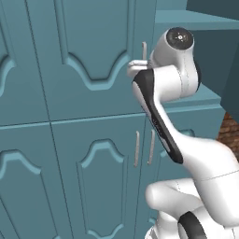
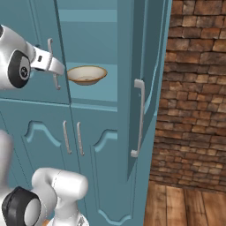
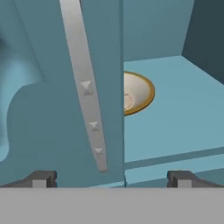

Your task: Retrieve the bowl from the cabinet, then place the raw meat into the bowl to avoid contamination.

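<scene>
The gripper (image 3: 112,178) sits nearest, its jaws wide and holding nothing, up against the closed left door's handle (image 3: 85,87) on the cabinet (image 1: 84,60). To the right, the other upper door (image 2: 145,84) stands swung open, and the bowl (image 2: 86,74) rests on the shelf (image 3: 175,105) inside, untouched. By my reading the cabinet is opened but the bowl is not yet fetched, and the meat step remains.

Bowl (image 2: 86,74) on open cabinet (image 2: 110,114) shelf
</scene>
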Controlling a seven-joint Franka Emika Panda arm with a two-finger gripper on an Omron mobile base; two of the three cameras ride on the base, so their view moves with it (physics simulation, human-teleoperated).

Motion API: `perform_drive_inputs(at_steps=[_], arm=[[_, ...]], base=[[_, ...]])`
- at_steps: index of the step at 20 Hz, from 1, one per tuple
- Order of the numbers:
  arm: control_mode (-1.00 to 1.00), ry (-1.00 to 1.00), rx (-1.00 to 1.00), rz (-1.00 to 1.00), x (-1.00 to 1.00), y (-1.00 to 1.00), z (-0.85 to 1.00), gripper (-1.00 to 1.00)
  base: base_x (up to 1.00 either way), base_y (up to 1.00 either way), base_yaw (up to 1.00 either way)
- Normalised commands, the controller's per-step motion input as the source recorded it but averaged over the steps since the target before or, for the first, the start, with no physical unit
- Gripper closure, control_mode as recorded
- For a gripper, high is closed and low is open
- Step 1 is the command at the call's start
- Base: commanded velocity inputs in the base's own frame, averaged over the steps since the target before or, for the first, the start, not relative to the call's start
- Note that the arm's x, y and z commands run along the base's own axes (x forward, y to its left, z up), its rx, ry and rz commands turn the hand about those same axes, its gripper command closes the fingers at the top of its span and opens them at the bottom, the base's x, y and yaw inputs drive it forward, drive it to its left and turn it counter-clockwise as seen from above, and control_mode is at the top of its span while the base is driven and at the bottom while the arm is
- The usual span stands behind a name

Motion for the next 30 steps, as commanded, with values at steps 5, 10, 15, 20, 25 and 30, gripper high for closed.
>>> perform_drive_inputs(at_steps=[5,10,15,20,25,30], arm=[[-1.0,-0.01,-0.04,0.0,0.39,0.05,-0.14,-1.0],[-1.0,-0.01,-0.02,0.0,0.45,0.04,-0.11,-1.0],[-1.0,0.0,-0.02,0.0,0.47,0.0,-0.09,-1.0],[-1.0,0.0,-0.01,0.0,0.37,0.01,-0.08,-1.0],[-1.0,0.0,-0.01,0.0,0.25,0.13,-0.08,1.0],[-1.0,0.0,0.0,0.0,0.15,0.16,-0.06,1.0]], base=[[0.0,0.0,0.0],[0.0,0.0,0.0],[0.0,0.0,0.0],[0.0,0.0,0.0],[0.0,0.0,0.0],[0.0,0.0,0.0]])
